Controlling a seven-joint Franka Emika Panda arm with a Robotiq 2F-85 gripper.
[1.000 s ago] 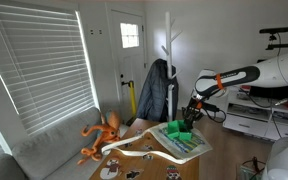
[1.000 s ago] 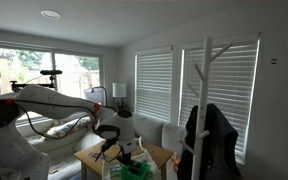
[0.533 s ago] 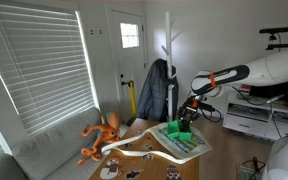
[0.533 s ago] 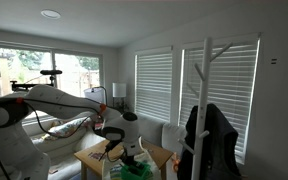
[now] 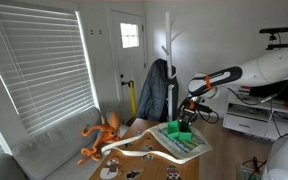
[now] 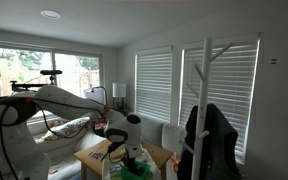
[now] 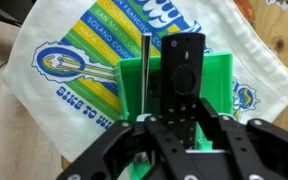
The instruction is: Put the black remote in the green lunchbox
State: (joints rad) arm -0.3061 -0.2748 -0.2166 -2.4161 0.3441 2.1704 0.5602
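In the wrist view my gripper [image 7: 180, 120] pinches the black remote [image 7: 185, 60] by its near end, seemingly just above the green lunchbox [image 7: 216, 88], which lies on a printed cloth [image 7: 69, 60].

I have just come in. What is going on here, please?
The robot arm's gripper seems to hold a slim black bar-shaped remote directly over a bright green rectangular plastic lunchbox. The box lies on a white printed cloth. Whether the remote touches the box cannot be told.
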